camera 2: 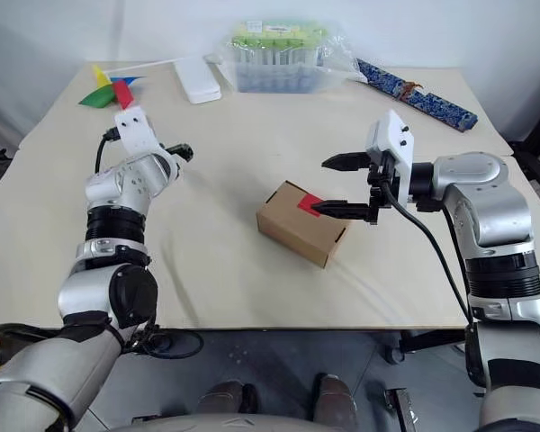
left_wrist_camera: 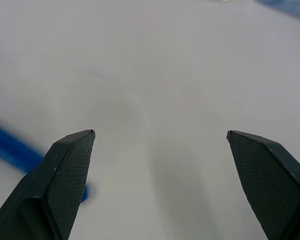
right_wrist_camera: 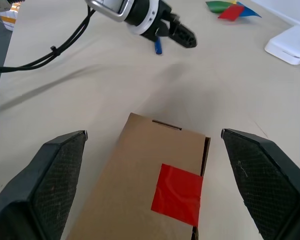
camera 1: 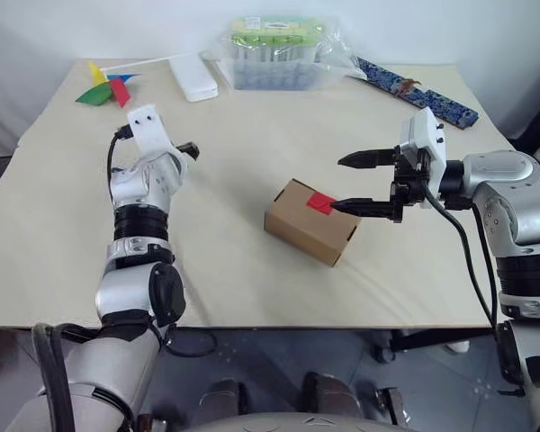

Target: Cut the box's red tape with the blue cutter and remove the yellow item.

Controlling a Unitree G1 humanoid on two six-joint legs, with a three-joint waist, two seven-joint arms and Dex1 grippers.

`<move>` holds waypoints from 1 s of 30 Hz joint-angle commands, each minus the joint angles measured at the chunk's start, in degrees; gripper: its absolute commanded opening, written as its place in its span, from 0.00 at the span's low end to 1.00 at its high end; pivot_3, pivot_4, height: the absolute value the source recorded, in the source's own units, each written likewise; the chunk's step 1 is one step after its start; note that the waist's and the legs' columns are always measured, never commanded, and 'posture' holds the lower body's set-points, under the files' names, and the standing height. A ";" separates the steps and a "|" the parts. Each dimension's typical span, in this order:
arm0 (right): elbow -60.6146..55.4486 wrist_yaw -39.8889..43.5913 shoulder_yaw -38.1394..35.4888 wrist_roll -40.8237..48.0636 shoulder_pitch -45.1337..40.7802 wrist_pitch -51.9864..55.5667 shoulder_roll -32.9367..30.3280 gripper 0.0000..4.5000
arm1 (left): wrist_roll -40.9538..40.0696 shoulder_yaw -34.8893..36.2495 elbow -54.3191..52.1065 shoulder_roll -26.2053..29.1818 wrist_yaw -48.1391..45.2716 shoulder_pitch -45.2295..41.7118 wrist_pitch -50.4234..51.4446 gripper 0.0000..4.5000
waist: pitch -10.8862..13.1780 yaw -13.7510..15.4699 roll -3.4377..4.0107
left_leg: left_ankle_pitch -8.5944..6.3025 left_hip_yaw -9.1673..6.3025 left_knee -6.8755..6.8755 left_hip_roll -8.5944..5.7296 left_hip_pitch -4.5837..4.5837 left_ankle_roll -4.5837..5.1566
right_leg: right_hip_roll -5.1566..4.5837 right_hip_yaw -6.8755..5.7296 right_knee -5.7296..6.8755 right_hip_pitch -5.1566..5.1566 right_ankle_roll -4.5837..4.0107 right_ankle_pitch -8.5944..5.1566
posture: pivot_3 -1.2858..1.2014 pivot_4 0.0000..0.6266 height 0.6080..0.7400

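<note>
Here the box (right_wrist_camera: 140, 185) lies between the spread right fingers (right_wrist_camera: 50, 185).

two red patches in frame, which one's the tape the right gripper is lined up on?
The red tape on the box, between the open right gripper's fingers. The other red is a pinwheel blade at the table's far left corner.

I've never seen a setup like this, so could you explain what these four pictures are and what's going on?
It's a two-armed robot at a table. Two pictures look down from its head; two look along each arm's jaws. The right gripper hovers open at a cardboard box sealed with red tape. The left gripper is open above a blue cutter lying on the table. Neither holds anything. Farther back lie a paper pinwheel, a white block, a plastic tub and a patterned strip.
</note>
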 commanded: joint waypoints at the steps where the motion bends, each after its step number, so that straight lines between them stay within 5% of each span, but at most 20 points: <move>1: -1.58 -0.15 -1.70 0.73 -0.30 -0.39 -0.74 1.00 | -0.45 0.11 3.42 0.61 0.41 -1.72 -3.98 1.00 | 0.00 -0.10 0.00 | 0.00 0.00 0.00 0.00 0.00 0.00 | 0.00 0.00 0.00 0.00 0.00 0.00 | 0.52 0.24 1.00; 10: -0.98 -0.44 -1.59 0.55 -0.73 -0.77 -0.52 1.00 | -1.07 2.66 19.60 3.87 4.93 -2.54 -17.63 1.00 | 0.01 -0.17 -0.01 | 0.00 0.01 0.00 0.00 0.00 0.00 | 0.00 0.00 0.01 -0.02 0.00 0.00 | 0.52 0.24 1.00; 19: -1.41 -0.41 -2.08 0.65 -0.18 -0.59 -1.39 1.00 | -2.31 2.96 18.02 5.12 8.74 -0.56 -14.10 1.00 | 0.00 -0.14 -0.01 | 0.00 0.01 0.02 0.00 0.02 0.01 | 0.00 0.02 0.06 -0.02 0.00 0.00 | 0.52 0.24 1.00; 30: -1.01 -0.47 -1.58 0.59 -0.19 -0.96 -0.70 1.00 | -5.97 3.77 -15.80 2.99 13.26 11.24 9.45 1.00 | 0.00 -1.55 0.00 | 0.00 -0.35 -0.01 0.03 0.16 0.00 | 0.00 0.15 0.17 -0.03 0.00 0.00 | 0.52 0.24 1.00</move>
